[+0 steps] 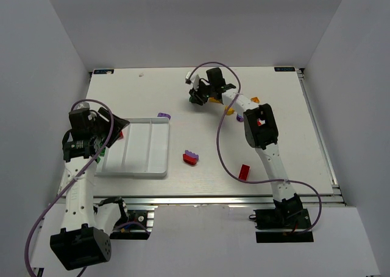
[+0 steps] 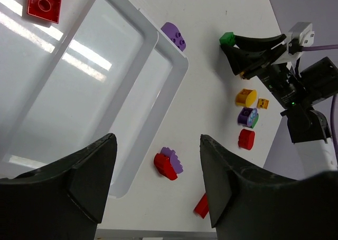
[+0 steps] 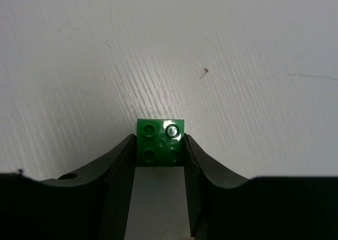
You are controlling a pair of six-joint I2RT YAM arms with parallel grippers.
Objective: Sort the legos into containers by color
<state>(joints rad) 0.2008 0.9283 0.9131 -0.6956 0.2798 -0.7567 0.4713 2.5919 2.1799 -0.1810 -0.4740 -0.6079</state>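
Spanning most of the top view, a white table [image 1: 201, 173] is seen, with a shallow white tray [image 1: 146, 149] set on its left side. Three long compartments are divided by low ridges. The tray's left edge is covered by the left arm [image 1: 79, 167].

The left gripper [image 2: 157, 145] is held above the tray with its jaws spread wide and nothing between them. From above it is largely masked by its own wrist. The right arm [image 1: 265, 149] is stretched to the far middle of the table. There the right gripper [image 3: 160, 145] is clamped on a green brick [image 3: 160, 141], studs facing the camera. Whether that brick touches the table cannot be told.

A flat red brick [image 2: 45, 2] lies in the tray's left compartment. It is cut off by the frame edge in the left wrist view and half hidden by the arm from above.

The rest are loose on the table:
- A purple brick [image 1: 163, 115] lies just beside the tray's far right corner.
- A red-and-purple pair [image 1: 191, 157], touching, lies right of the tray.
- A red brick [image 1: 244, 171] lies nearer the front, partly blocked by a finger in the left wrist view.
- A yellow brick [image 2: 245, 97], a small orange brick [image 2: 262, 103], a purple-and-green piece [image 2: 247, 116] and a round red piece [image 2: 246, 138] are clustered by the right arm. Their shapes can be made out in the left wrist view.
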